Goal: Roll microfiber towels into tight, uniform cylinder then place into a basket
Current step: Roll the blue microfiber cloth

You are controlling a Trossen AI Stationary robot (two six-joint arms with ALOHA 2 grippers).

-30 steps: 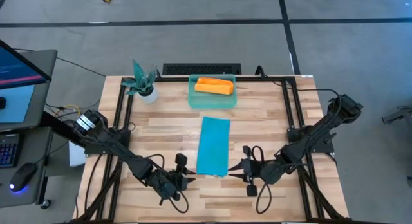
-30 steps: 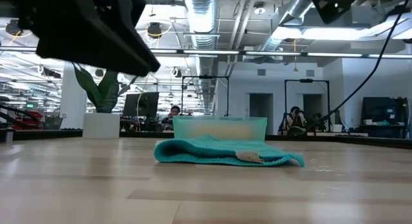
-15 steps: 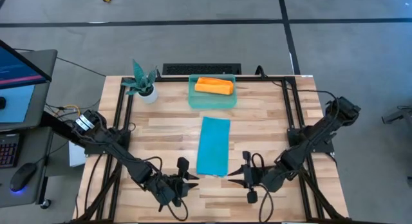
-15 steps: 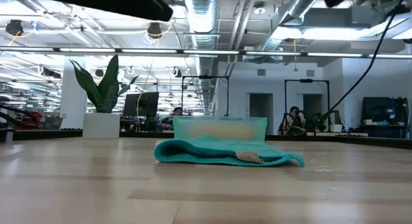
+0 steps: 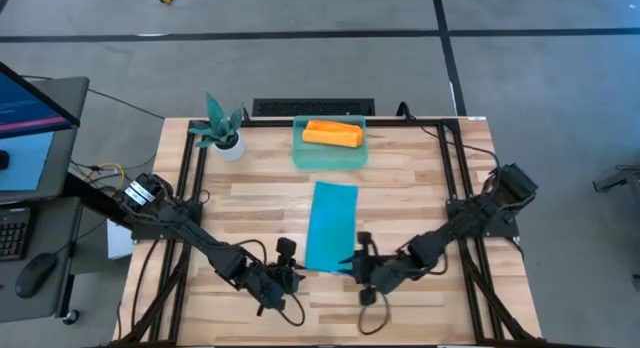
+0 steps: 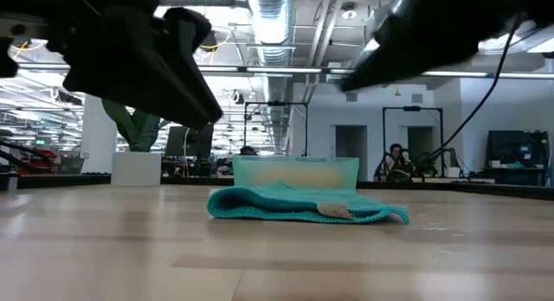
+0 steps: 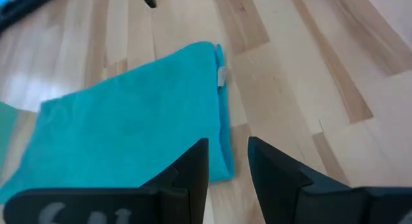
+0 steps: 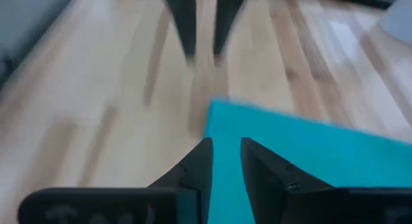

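The teal-blue towel [image 5: 331, 226] lies flat on the table as a long folded strip; its near end shows in the low view [image 6: 303, 206]. The orange-yellow towel [image 5: 332, 134] lies rolled inside the teal-green basket [image 5: 330, 153] at the far middle. My left gripper [image 5: 292, 266] is open a little and hovers just left of the teal towel's near end [image 7: 219, 166]. My right gripper [image 5: 352, 262] is open a little and hovers just right of that near end [image 8: 257, 134]. Both are above the table and hold nothing.
A potted plant [image 5: 222, 133] stands at the far left, beside the basket. Black frame rails [image 5: 190, 188] run along the table's left and right sides. Bare wood [image 5: 260, 203] lies on both sides of the teal towel.
My right gripper has gone toward the table's left, up to the teal towel's near right corner. My left gripper has stayed by the towel's near left corner. Both arms have come lower into the low view. The towels have not moved.
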